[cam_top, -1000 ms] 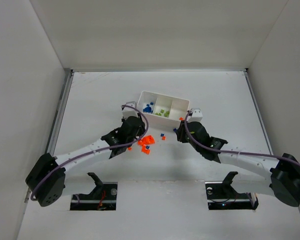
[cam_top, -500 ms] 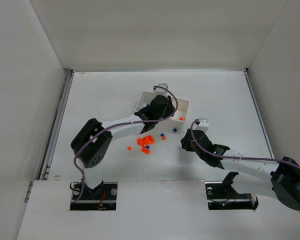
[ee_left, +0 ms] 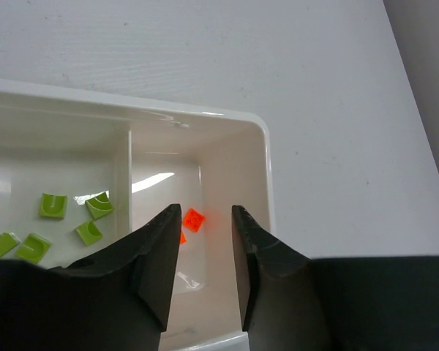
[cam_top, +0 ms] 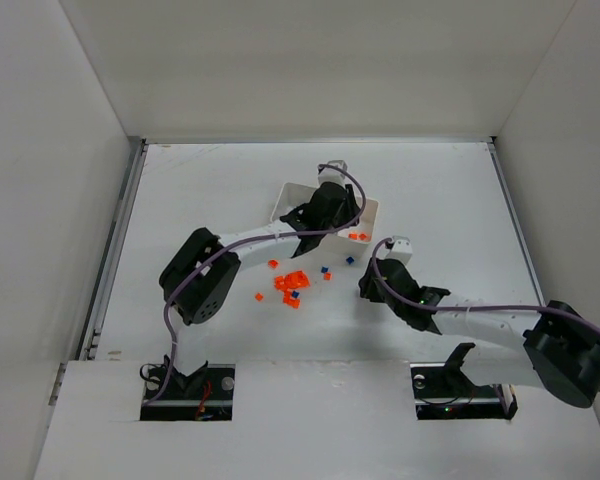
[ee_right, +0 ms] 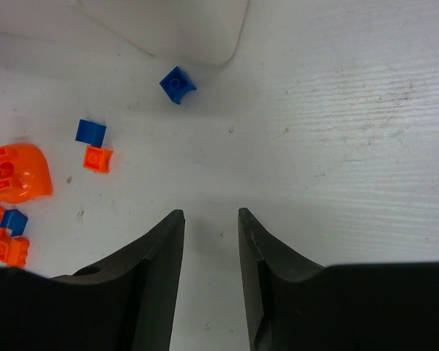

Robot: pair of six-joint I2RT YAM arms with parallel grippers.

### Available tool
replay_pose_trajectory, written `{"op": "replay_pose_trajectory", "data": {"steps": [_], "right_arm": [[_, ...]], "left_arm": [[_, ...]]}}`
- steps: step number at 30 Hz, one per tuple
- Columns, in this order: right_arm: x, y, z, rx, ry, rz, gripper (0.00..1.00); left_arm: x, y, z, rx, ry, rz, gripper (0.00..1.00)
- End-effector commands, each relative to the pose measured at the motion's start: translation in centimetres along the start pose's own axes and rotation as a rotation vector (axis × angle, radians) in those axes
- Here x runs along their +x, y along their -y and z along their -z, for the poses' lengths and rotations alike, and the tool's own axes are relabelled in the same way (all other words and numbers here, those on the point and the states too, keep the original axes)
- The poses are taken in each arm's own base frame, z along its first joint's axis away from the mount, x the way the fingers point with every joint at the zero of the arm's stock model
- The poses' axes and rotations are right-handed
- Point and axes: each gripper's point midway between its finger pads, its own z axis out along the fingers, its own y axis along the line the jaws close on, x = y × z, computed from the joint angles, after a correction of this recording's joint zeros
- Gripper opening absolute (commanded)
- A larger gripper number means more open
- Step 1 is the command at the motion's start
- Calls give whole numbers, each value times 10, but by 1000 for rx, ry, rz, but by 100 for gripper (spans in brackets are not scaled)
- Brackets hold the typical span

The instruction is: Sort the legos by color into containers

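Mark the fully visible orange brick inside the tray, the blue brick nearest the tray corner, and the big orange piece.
orange brick [ee_left: 194,219]: left wrist view, its top face.
blue brick [ee_right: 177,85]: right wrist view, middle of its top.
big orange piece [ee_right: 18,175]: right wrist view, its rounded body.

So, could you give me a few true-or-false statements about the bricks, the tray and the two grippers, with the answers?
1. Green bricks lie in the middle compartment of the tray. True.
2. The left gripper is clamped on a brick. False: its jaws stand apart with nothing between them. An orange brick lies in the end compartment below.
3. Every orange piece is in the tray. False: an orange pile lies on the table.
4. The right gripper is over the table, holding nothing. True.
5. A blue brick lies on the table near the tray's corner. True.
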Motion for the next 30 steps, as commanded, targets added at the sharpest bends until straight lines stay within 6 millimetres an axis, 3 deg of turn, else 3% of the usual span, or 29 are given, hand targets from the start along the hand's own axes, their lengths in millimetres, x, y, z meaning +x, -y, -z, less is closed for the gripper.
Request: {"op": "replay_pose_trajectory", "data": {"steps": [1, 5, 9, 20, 25, 30], "right_arm": [[-29, -24, -2, -57, 72, -25, 41], [-39, -28, -5, -55, 86, -30, 44], [-39, -29, -25, -17, 50, 36, 46], [-37, -29, -71, 89, 25, 61, 48], [-35, -18, -83, 163, 37, 75, 48], [-29, -15, -89, 179, 22, 84, 34]], "left_arm": [[-33, 7, 15, 38, 71, 17, 30], [-43, 0, 32, 28, 97, 17, 34], [-44, -28, 59, -14, 132, 53, 37], [18, -98, 132, -142, 86, 38, 39], [45, -138, 159, -243, 46, 17, 39], [72, -163, 177, -285, 4, 19, 39]]}}
